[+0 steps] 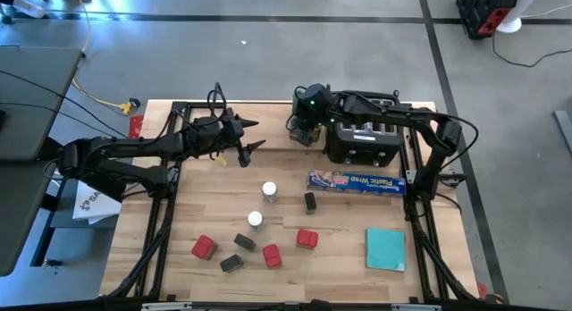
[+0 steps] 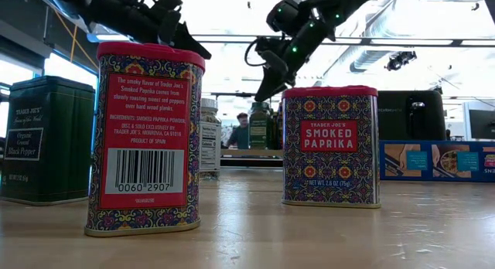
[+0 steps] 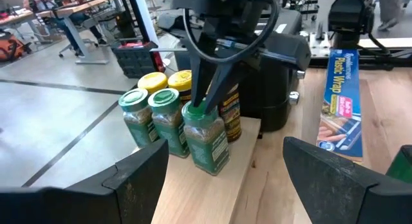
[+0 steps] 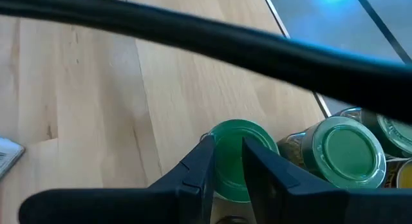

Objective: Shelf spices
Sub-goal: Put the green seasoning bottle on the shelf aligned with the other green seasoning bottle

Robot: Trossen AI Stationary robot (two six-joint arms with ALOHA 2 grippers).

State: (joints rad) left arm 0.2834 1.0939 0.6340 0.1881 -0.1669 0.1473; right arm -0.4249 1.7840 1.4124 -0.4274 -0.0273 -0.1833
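Note:
Several spice jars stand upright in a cluster on the light-wood shelf plank, close to the toaster: three with green lids, two with yellow lids and a dark one. My right gripper comes down onto the nearest green-lidded jar, its fingers almost shut. My left gripper hovers open over the shelf, a little to the left of the jars, and holds nothing. Two white-lidded jars, three red tins and three dark tins stand or lie on the table. My right gripper meets the lid's top of the nearest green jar from above, pointing down. The gap between its fingertips is narrower than the lid and off its centre, so they sit on the lid, not around it. The jar stands upright on the plank.
The black toaster stands right beside the jars, under my right arm. The blue plastic-wrap box lies in front of it, and a teal square lies near the right near corner. People show in the room behind.

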